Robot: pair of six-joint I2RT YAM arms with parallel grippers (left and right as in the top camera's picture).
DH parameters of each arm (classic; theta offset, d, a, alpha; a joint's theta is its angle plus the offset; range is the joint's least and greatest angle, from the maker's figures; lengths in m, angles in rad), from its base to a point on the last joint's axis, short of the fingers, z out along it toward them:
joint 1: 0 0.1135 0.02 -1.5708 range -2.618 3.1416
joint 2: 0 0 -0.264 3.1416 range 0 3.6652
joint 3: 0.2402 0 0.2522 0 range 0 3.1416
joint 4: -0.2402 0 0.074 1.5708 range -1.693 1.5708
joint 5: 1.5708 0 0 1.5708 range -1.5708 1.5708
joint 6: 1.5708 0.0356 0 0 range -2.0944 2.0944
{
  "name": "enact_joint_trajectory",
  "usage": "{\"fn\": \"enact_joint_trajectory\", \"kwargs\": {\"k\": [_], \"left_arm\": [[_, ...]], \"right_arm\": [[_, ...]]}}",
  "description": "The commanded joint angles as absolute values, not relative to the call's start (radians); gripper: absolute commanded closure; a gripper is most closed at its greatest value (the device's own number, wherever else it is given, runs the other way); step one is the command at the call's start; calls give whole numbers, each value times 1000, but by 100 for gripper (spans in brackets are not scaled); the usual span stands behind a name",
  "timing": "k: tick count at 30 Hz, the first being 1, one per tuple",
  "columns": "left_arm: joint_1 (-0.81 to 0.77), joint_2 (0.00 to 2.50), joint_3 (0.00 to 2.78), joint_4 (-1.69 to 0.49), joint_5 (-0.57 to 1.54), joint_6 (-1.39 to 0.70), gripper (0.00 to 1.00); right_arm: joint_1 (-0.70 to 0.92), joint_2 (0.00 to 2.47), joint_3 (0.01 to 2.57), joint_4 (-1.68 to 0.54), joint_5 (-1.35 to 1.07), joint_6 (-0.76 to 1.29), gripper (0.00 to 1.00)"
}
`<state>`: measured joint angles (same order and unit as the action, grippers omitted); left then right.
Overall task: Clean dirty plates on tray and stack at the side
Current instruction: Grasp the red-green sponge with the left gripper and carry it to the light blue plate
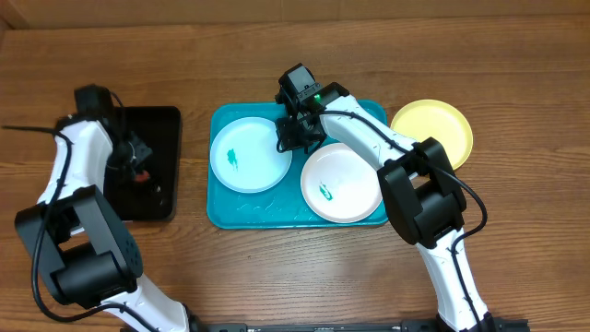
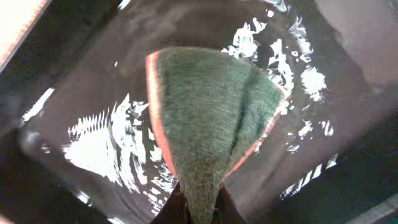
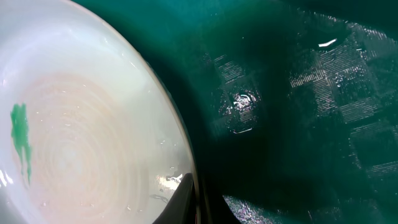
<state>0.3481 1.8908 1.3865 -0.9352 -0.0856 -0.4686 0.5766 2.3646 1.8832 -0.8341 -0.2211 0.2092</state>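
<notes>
The turquoise tray [image 1: 221, 210] holds two plates. The light blue plate [image 1: 241, 157] lies at its left with a teal smudge. The white plate [image 1: 346, 180] lies at its right, also smudged. The yellow-green plate [image 1: 433, 127] lies on the table right of the tray. My right gripper [image 1: 295, 138] is shut on the light blue plate's right rim; in the right wrist view the fingers [image 3: 198, 200] pinch that rim [image 3: 177, 134] over the tray floor [image 3: 292, 124]. My left gripper [image 1: 136, 164] is shut on a green scouring sponge [image 2: 211, 106], fingers [image 2: 202, 210] at its narrow end.
A smaller black tray [image 1: 164, 129] lies left of the turquoise tray, under the left gripper, and it looks wet and glossy in the left wrist view [image 2: 93, 124]. Bare wooden table surrounds both trays.
</notes>
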Motion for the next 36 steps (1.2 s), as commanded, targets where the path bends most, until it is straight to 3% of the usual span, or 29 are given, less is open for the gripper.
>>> {"fn": "enact_joint_trajectory", "kwargs": {"k": [1,15,22,29,36], "left_arm": [[353,1888,1502,-1048,-26,-467,96],[345,1878,1467,-1150,-4,-360,96],[314,1809,1567,-1169,373,-215,96],[109,1803,1527,-1106,430,-252,96],[-115,1823,1433,-966,220,-464,96]], "right_arm": [[583,2391,1860,-848,-185,210,96],[583,2391,1860,-868,-185,210,96],[583,2391,1860,-865,-186,211,96],[583,2391,1860,-860,-186,241,96],[583,2391,1860,-862,-185,241,96]]}}
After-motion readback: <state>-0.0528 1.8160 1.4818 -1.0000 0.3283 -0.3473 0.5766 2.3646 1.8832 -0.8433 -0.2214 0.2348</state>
